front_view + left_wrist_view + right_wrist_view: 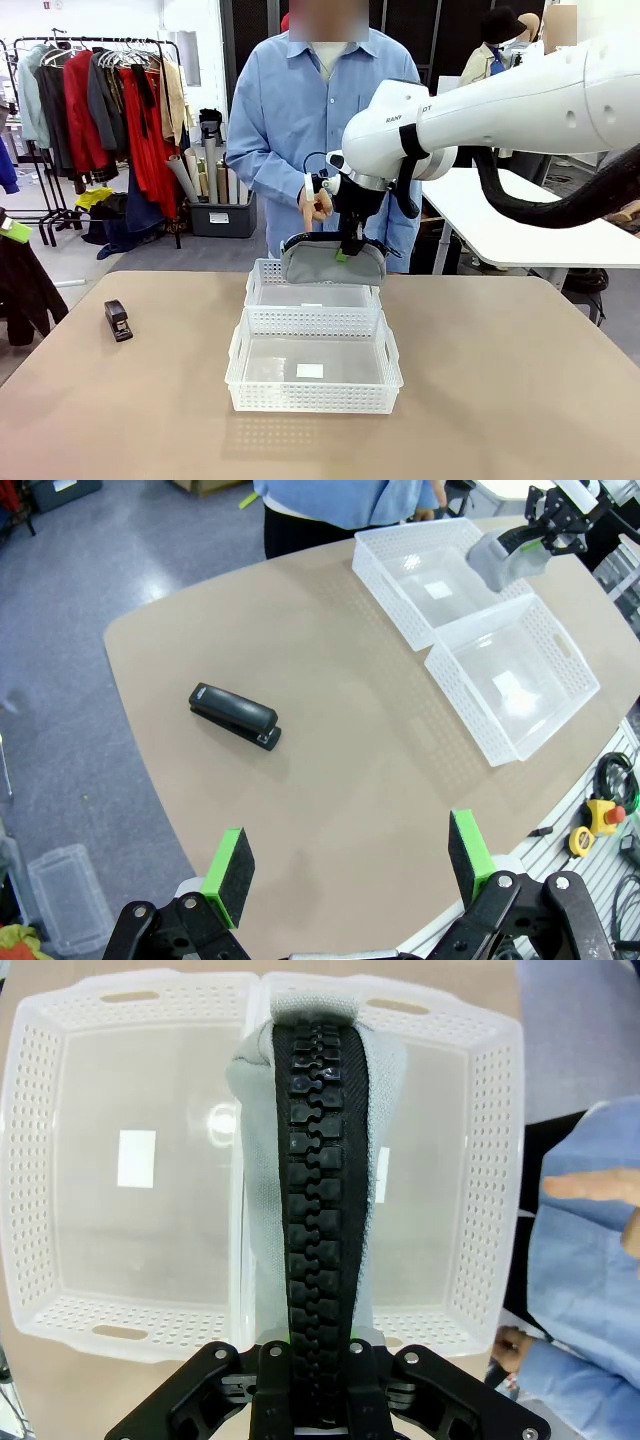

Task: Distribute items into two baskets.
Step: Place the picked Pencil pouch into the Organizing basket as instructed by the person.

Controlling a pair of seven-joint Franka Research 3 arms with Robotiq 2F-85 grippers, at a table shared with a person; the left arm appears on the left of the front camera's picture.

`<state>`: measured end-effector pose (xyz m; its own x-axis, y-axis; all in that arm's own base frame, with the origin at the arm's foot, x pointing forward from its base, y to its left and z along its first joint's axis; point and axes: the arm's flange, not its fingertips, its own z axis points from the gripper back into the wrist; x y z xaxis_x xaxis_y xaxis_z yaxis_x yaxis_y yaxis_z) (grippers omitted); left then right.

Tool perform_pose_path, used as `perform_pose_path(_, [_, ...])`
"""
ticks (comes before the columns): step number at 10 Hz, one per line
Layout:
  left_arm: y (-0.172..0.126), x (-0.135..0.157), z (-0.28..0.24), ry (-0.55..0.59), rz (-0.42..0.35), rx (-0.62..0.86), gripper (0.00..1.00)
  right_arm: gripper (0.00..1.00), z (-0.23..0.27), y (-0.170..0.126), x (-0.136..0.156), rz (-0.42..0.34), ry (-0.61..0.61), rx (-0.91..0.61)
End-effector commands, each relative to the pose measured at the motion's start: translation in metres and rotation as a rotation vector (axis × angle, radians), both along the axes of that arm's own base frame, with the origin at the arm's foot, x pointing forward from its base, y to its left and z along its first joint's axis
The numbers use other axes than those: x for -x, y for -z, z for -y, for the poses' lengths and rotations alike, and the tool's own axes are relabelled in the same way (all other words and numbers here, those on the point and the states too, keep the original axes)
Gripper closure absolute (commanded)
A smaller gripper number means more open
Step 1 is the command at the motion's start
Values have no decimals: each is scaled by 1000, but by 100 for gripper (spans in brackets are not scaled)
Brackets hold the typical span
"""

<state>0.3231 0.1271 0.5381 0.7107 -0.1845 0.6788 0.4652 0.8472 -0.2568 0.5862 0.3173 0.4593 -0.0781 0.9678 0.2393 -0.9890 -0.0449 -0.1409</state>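
A grey waist bag with a black zipper hangs just above the far white basket, near its front wall. My right gripper is shut on the bag's top edge. In the right wrist view the bag hangs over the wall shared by the two baskets, mostly above the basket on the person's side. The near basket touches the far one. A small black stapler lies on the table at the left. Above the near left table, my left gripper stands open, with the stapler ahead of it.
A person in a blue shirt stands at the far edge, one hand raised just behind my right gripper. The brown table has free room on both sides of the baskets. A white table stands behind at the right.
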Motion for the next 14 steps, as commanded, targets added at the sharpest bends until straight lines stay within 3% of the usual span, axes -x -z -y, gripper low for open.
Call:
perform_pose_path(1, [-1, 1, 0, 3, 3, 3, 0, 100, -6, -2, -8, 18, 15, 7])
perform_pose_path(2, [-1, 1, 0, 3, 3, 3, 0, 100, -17, 12, -24, 51, 34, -25])
perform_pose_path(14, [-1, 1, 0, 3, 3, 3, 0, 100, -36, 71, -49, 37, 16, 17])
